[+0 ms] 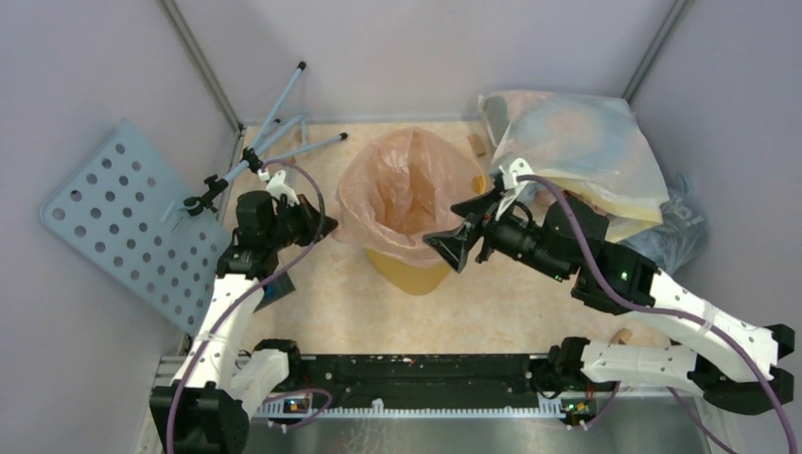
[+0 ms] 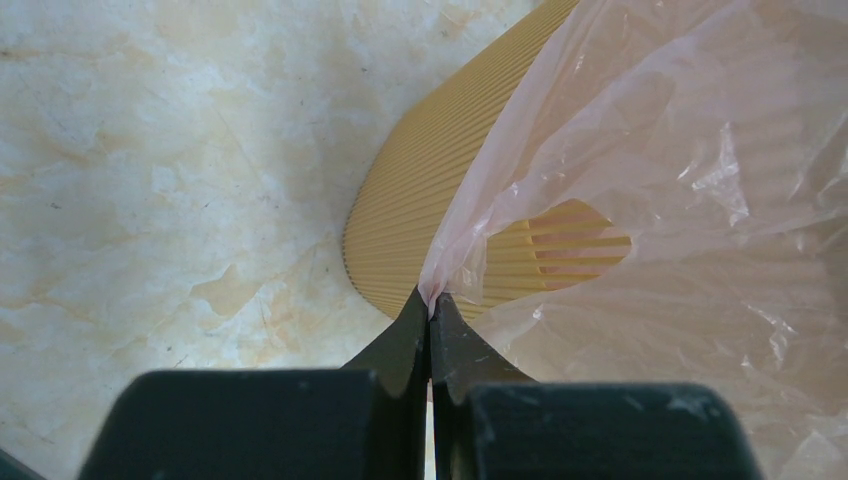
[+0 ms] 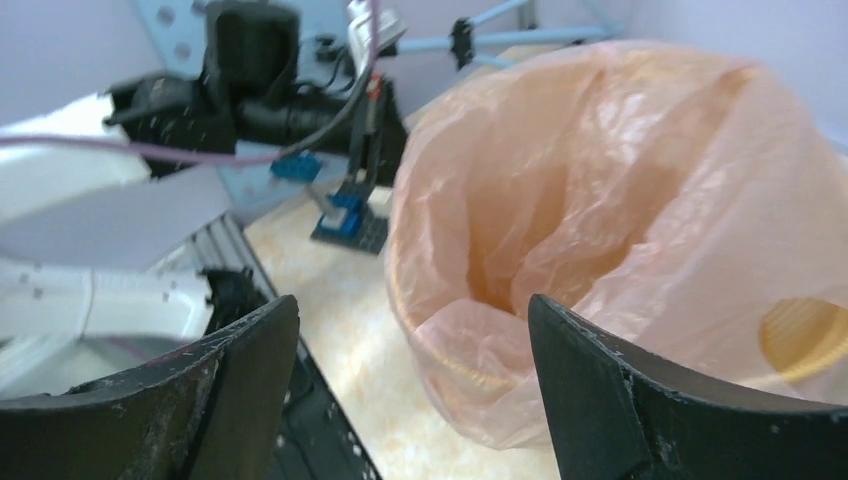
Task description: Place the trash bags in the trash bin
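Jaws pressed together, the left gripper (image 2: 430,312) pinches the hem of the pink trash bag (image 1: 402,184), which already lines the trash bin (image 1: 414,271), draped over its rim. The right gripper (image 1: 465,225) has its jaws spread, empty, beside the right rim. Mostly done, I judge; whether the hem sits evenly all round is unclear.

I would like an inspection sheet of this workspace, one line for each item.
Surface: beige marbled tabletop.
Job's things: pink trash bag lines the yellow-orange bin, hem over rim.
Clutter: whitish-yellow sack and grey-blue bag, back right; perforated panel and blue rods, left.
Grippers: left gripper shut on the bag's edge; right gripper open, holding nothing.
Cables: purple cables along both arms.
Surroundings: plain grey walls.
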You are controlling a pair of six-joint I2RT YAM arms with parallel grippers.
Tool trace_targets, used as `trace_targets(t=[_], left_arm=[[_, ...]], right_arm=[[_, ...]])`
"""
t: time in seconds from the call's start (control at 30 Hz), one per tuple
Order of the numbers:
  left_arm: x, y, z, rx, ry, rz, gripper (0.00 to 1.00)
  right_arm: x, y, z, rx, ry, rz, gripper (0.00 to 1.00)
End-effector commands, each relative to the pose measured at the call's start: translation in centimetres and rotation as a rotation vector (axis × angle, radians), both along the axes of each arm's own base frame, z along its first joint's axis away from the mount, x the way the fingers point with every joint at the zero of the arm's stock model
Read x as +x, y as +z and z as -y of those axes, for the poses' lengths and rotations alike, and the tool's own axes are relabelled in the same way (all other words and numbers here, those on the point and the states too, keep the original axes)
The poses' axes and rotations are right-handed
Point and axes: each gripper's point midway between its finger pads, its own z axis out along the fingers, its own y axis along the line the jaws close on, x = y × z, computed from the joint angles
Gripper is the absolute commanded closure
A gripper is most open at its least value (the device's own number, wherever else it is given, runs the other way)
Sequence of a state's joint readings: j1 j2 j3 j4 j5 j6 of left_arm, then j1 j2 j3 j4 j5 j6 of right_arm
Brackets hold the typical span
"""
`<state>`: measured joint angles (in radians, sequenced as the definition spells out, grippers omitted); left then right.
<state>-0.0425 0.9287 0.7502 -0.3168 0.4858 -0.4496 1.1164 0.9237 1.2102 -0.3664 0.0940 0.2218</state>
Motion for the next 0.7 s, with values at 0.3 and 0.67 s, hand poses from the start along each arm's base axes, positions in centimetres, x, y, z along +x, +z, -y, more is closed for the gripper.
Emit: trace_targets(t=[0.3,0.67], left_arm=[[1.2,1.3,0.2,-0.021,-0.004,0.06,1.0],[1.5,1.3,0.2,-0.018,-0.009,0.063,1.0]], right_arm=[[7.6,-3.8,12.2,0.133,-0.669,-0.166,0.36],[12.8,-7.9,14.3,0.41,-0.469,-0.475,0.54]])
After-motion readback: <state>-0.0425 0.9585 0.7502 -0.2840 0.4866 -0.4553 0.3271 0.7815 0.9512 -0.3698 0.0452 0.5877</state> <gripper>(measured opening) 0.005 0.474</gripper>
